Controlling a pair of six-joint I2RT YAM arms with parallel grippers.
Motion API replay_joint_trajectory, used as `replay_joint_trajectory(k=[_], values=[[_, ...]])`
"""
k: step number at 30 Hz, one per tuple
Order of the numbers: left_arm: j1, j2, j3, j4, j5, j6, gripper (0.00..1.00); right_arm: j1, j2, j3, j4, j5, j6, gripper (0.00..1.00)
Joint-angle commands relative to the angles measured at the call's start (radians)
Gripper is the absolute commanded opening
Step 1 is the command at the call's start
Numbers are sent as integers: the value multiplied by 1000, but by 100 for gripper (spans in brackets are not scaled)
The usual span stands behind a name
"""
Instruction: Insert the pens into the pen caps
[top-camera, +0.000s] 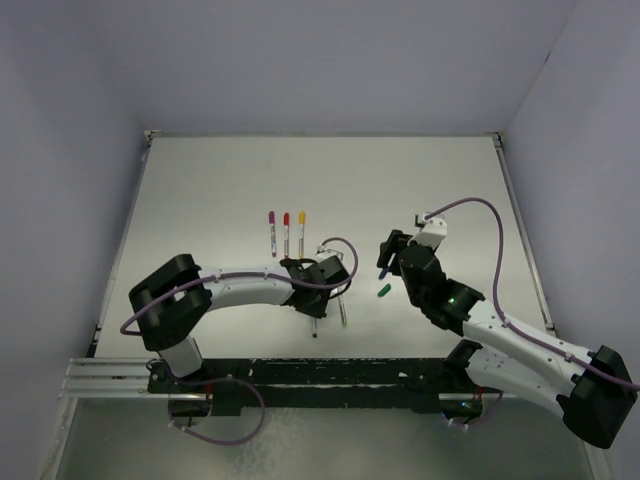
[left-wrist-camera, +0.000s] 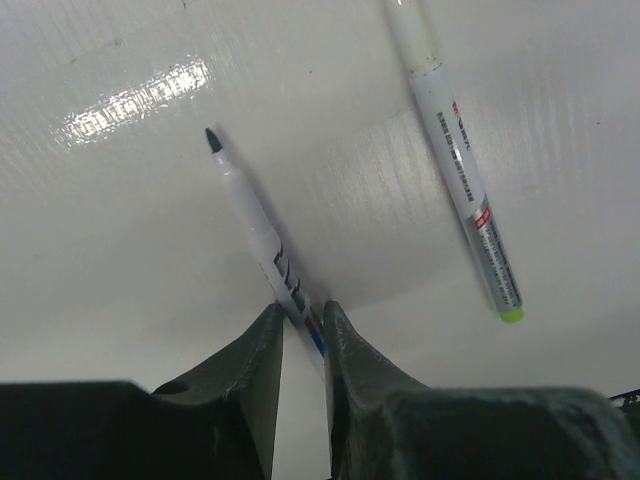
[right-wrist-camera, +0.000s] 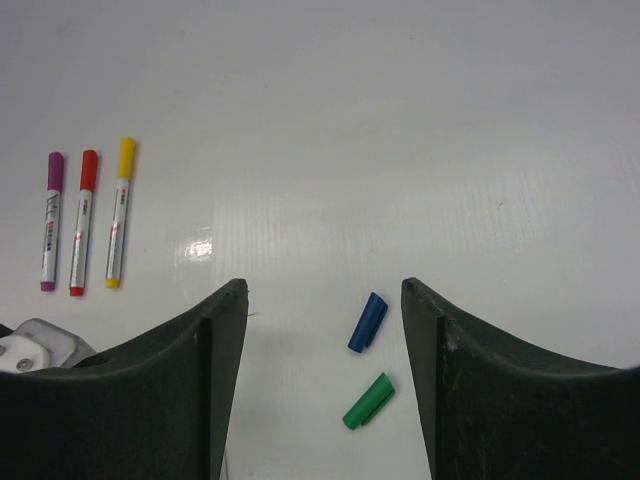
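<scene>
3 capped pens side by side, well left of 2 loose caps.

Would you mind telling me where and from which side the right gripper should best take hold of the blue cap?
Probably from straight above: the blue cap lies flat and slanted, the green cap close beside it. Pinch across its narrow width, near the closed end; which end that is I cannot tell.

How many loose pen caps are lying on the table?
2. The small blue plastic cap lies ahead of the open right claw; the small green plastic cap lies beside it, not touching. Others may be hidden.
</scene>
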Motion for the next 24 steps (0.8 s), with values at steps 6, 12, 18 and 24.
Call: replay_joint_trajectory(k=[6, 12, 18, 24], values=[[-23, 55, -16, -25, 13, 18, 7, -4, 23, 13, 30, 18, 21, 65], [-23, 46, -32, -5, 4, 20, 0, -3, 70, 55, -53, 44, 53, 64], [-25, -22, -51, 13, -35, 24, 0, -4, 149, 108, -141, 50, 88, 60], [-23, -163, -73, 8, -114, 23, 0, -3, 232, 167, -215, 55, 120, 56]])
